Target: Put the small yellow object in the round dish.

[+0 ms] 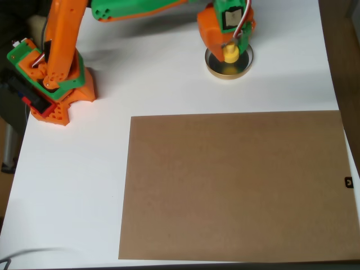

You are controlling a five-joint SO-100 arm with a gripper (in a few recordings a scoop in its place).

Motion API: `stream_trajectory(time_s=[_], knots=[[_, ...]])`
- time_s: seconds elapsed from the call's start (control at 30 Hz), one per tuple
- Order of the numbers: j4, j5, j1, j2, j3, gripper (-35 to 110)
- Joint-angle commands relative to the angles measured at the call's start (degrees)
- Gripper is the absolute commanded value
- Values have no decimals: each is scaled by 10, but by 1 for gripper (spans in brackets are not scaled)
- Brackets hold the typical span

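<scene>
- Seen from overhead, the orange-and-green arm (pixel 62 50) reaches from its base at the upper left across to the upper middle of the white worktop (pixel 73 185).
- The tool (pixel 230 48) hangs directly over the round dish (pixel 244 66), covering much of the dish's far side.
- The small yellow object (pixel 230 53) sits at the tool's tip, just below the orange housing, with its knob and wider base both visible.
- The yellow piece lies within the dish's outline as seen from above; whether it rests on the dish's floor or is held just above it cannot be told.
- The tool's fingers stand a little apart and grip the yellow piece.
- The dish's pale gold rim shows on the near and right sides of the tool.
- A large brown board (pixel 236 185) lies flat on the worktop, well apart from the tool on the near side.
</scene>
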Motion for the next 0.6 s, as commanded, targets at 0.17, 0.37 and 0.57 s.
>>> stream_trajectory(time_s=[0.17,0.37,0.57], knots=[[-2,2,-11,25,4,-1],[-2,-5,-12,22,21,11],[-2,-7,-11,26,28,16]])
